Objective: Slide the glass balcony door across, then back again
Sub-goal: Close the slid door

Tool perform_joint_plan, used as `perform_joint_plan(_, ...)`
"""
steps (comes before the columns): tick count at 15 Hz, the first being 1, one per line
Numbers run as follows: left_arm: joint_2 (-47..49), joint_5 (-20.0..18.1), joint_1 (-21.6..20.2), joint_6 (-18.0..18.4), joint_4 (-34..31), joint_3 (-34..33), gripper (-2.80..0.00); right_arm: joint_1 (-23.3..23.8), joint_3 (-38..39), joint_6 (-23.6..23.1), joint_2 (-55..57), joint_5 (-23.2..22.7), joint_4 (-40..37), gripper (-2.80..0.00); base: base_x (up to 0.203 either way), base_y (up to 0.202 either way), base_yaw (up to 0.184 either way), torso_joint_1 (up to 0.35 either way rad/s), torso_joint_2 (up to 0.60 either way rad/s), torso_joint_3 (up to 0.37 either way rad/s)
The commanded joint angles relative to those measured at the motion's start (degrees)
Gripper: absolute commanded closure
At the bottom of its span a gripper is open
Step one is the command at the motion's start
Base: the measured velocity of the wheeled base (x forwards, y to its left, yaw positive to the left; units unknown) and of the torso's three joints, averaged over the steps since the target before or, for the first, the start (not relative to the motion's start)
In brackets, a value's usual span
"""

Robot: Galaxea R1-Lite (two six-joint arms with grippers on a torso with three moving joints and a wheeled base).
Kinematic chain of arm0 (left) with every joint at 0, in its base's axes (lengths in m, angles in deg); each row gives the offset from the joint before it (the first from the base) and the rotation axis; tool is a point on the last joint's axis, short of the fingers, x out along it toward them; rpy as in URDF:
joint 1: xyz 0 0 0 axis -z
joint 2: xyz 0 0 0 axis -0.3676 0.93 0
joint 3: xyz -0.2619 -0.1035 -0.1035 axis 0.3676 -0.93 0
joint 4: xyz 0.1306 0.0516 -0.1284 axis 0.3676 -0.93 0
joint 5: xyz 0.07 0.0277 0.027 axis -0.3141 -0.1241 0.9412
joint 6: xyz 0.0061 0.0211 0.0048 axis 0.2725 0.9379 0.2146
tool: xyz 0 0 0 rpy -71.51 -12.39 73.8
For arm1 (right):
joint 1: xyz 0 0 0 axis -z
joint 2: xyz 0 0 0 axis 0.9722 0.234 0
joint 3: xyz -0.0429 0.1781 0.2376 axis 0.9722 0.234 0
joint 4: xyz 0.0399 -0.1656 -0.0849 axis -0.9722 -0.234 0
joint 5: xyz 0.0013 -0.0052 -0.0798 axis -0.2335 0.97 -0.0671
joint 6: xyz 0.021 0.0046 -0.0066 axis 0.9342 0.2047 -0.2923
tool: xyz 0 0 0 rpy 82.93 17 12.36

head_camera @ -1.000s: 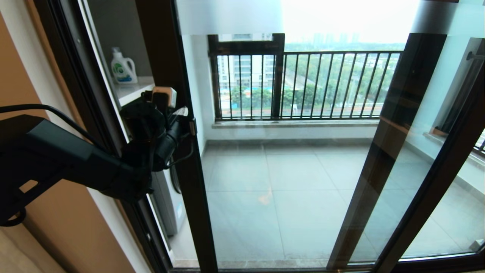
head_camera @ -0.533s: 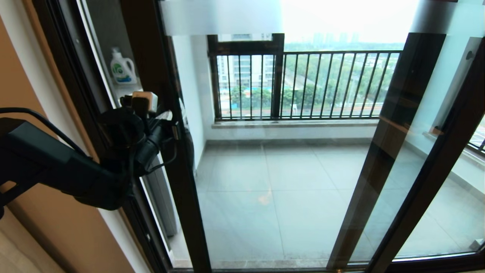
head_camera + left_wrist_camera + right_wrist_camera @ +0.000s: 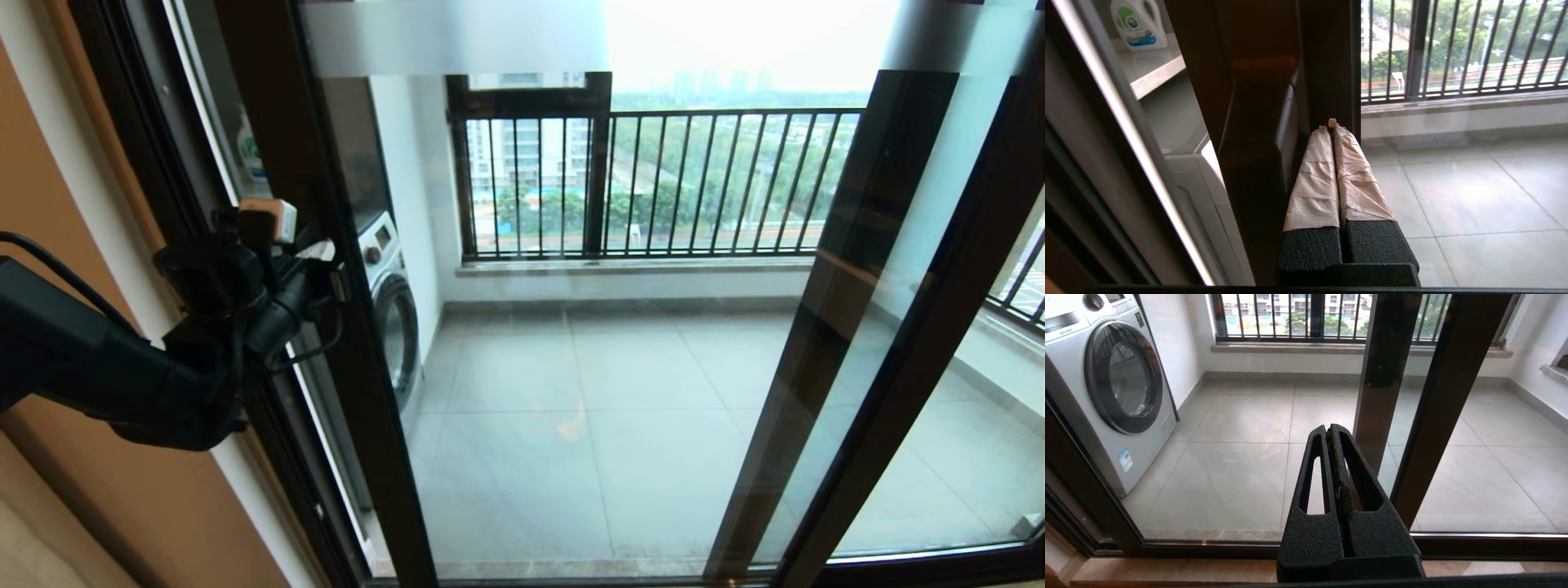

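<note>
The glass balcony door (image 3: 612, 384) has its dark left upright (image 3: 359, 392) close to the left jamb (image 3: 139, 122). Its black bar handle (image 3: 1261, 163) sits on that upright. My left gripper (image 3: 331, 273) is at handle height; its tape-wrapped fingers (image 3: 1314, 179) are shut with nothing between them. They lie alongside the handle, against its side, with the gripper tip (image 3: 1331, 125) at the frame. My right gripper (image 3: 1331, 430) is shut and empty, held low before the door's bottom rail (image 3: 1208, 549); it is out of the head view.
A second dark upright with no handle (image 3: 841, 286) stands behind the door's right upright (image 3: 922, 351). Out on the balcony are a washing machine (image 3: 392, 310), a detergent bottle (image 3: 1137, 22) on a shelf and the railing (image 3: 653, 180). A beige wall (image 3: 98, 506) is at left.
The door has slid left with my left gripper at its handle, narrowing the gap at the jamb. The washing machine now shows through the glass.
</note>
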Motion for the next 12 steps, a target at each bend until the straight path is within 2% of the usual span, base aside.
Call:
perform_joint_plan(1,-0.8,0.0,-1.1,0.0,0.7,-0.1,0.00,0.0,0.7,-0.1,0.1,0.0,0.0,0.00,0.000,0.000,0.000,0.000,0.00,0.000)
perform_joint_plan(6,-1.8,-0.6,-4.0,0.0,0.7,-0.7,0.00,0.0,0.7,-0.1,0.0,0.0,0.0,0.00,0.000,0.000,0.000,0.000,0.00,0.000)
perform_joint_plan(12,-1.7,-1.1,-4.6,-0.1,0.7,-0.8,0.00,0.0,0.7,-0.1,0.1,-0.1,0.0,0.00,0.000,0.000,0.000,0.000,0.00,0.000)
